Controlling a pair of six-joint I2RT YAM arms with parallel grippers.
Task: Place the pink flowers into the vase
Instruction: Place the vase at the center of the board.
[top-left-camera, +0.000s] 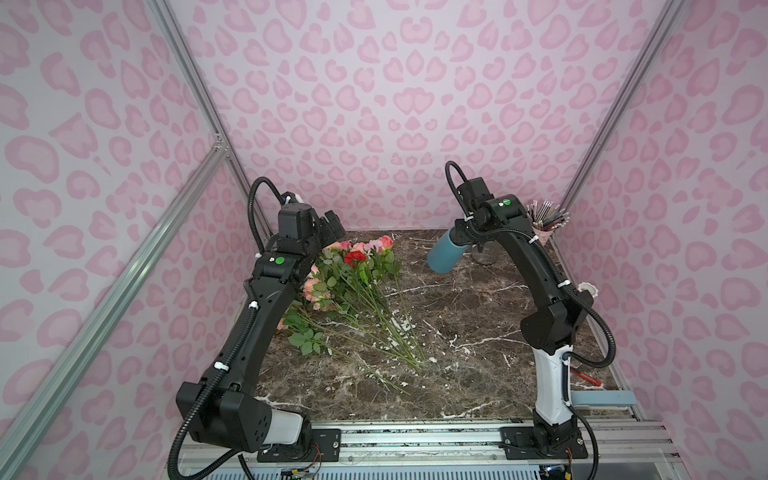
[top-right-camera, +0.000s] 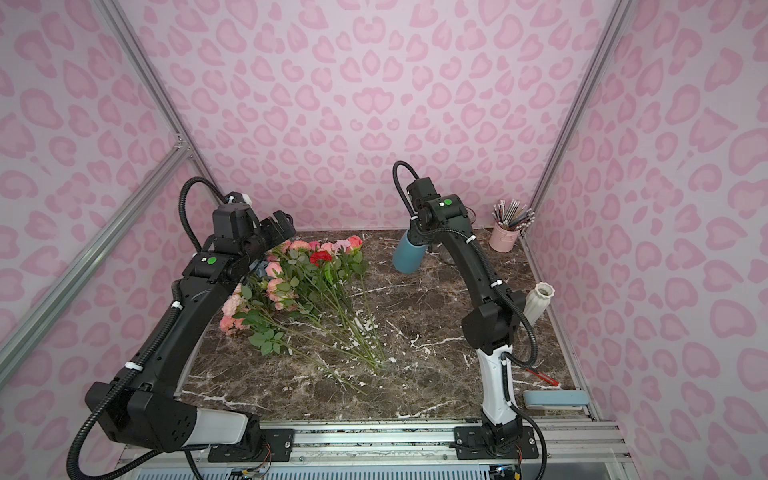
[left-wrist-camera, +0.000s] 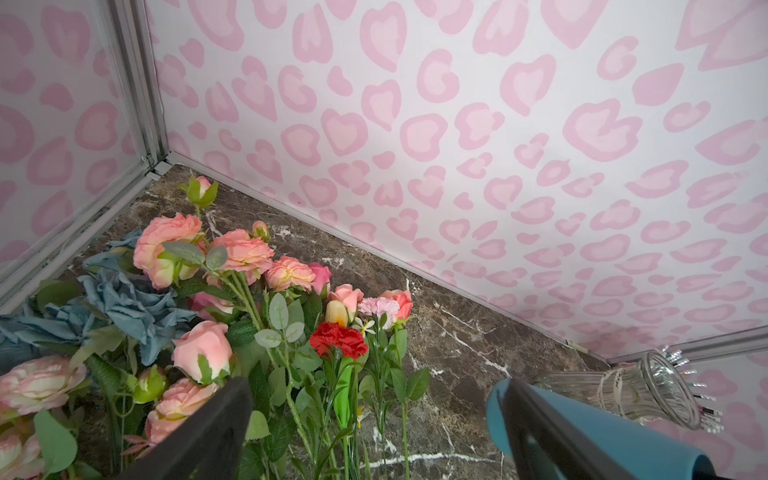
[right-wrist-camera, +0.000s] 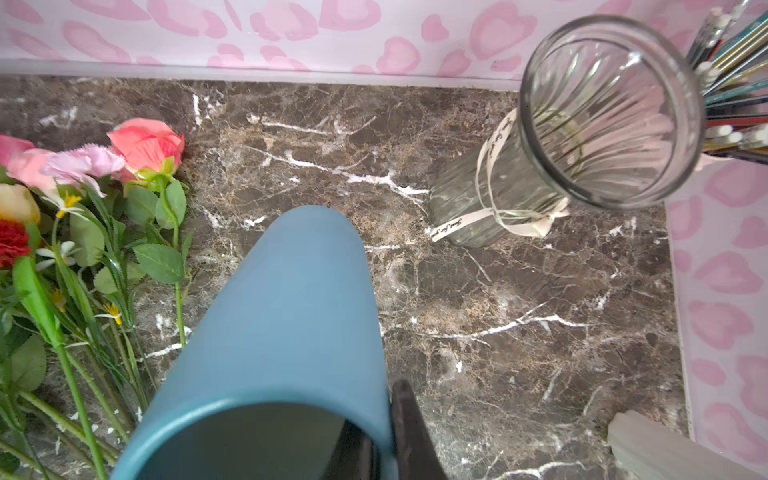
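The pink flowers (top-left-camera: 316, 287) (top-right-camera: 274, 286) lie in a bunch at the back left of the marble table, stems fanning toward the middle; their blooms (left-wrist-camera: 245, 249) (right-wrist-camera: 145, 143) show in both wrist views. My left gripper (top-left-camera: 328, 226) (left-wrist-camera: 374, 432) hovers open above the flower heads, with nothing between its fingers (left-wrist-camera: 208, 428). A blue cylindrical vase (top-left-camera: 444, 255) (top-right-camera: 409, 255) (right-wrist-camera: 282, 316) hangs tilted above the table. My right gripper (right-wrist-camera: 384, 444) is shut on its rim, one finger inside and one outside.
A red carnation (left-wrist-camera: 338, 338) and a dusty-blue bunch (left-wrist-camera: 129, 303) lie among the flowers. A ribbed glass vase (right-wrist-camera: 478, 199) and a pink cup of pencils (top-right-camera: 503, 237) stand at the back right. A white vase (top-right-camera: 540, 301), a red tool (top-right-camera: 542, 376) and a grey-blue block (top-right-camera: 555, 399) line the right edge.
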